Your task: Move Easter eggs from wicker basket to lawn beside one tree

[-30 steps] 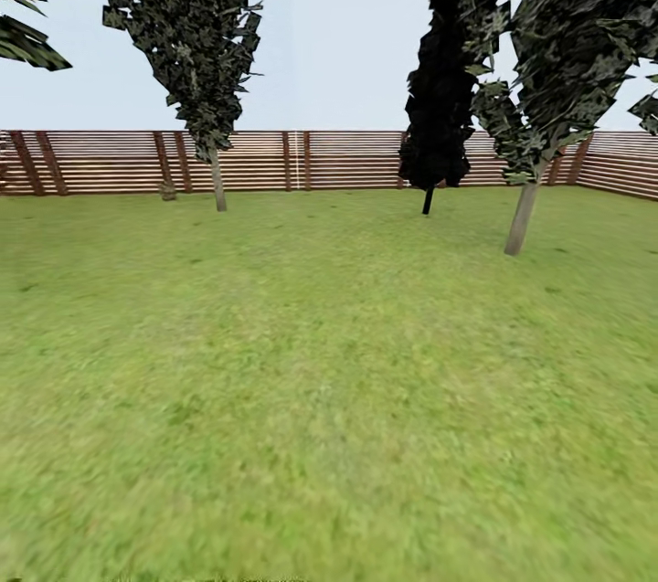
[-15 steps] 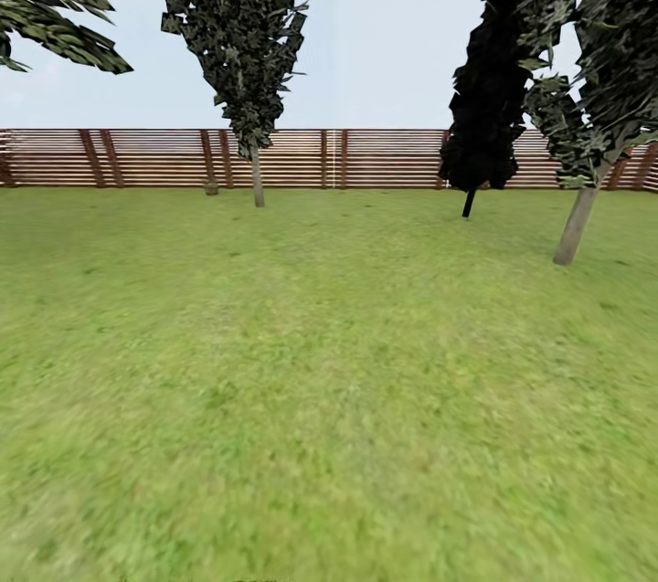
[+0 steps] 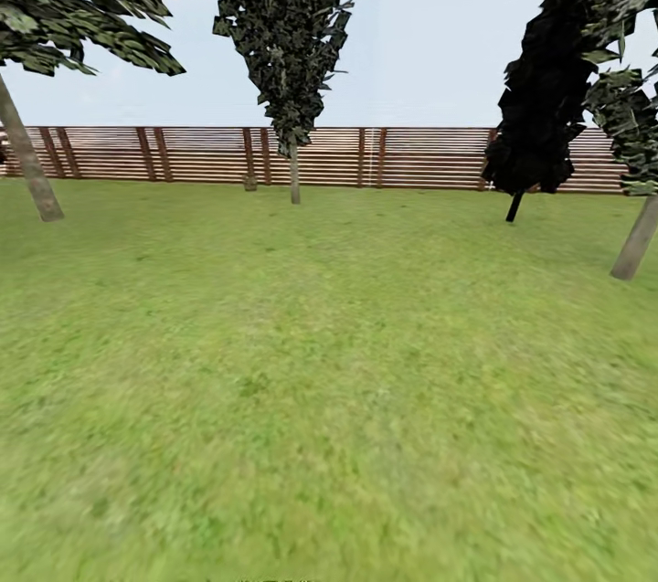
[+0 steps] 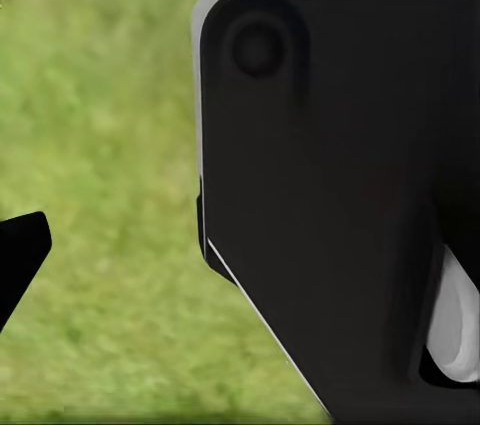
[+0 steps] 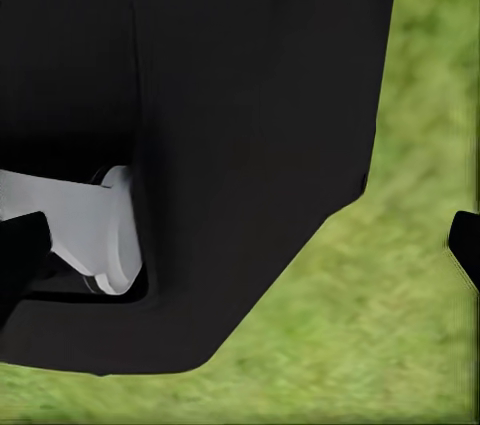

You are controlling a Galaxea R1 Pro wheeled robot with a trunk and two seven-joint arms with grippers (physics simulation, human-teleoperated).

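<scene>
Head view has panned left; a tan-trunked tree (image 3: 27, 162) now shows.

Your head view cut off the left tree (image 3: 27, 166) at the top and side, so you saw just part of its trunk and leaves. The right tree (image 3: 635, 239) ran off the edge too. The near lawn (image 3: 329, 436) looked blurry. In your left wrist view a big black robot part (image 4: 340, 195) hid much of the grass, and a black tip (image 4: 20, 255) was cut off at the edge. Your right wrist view had another black part (image 5: 200, 145) blocking the grass.
</scene>
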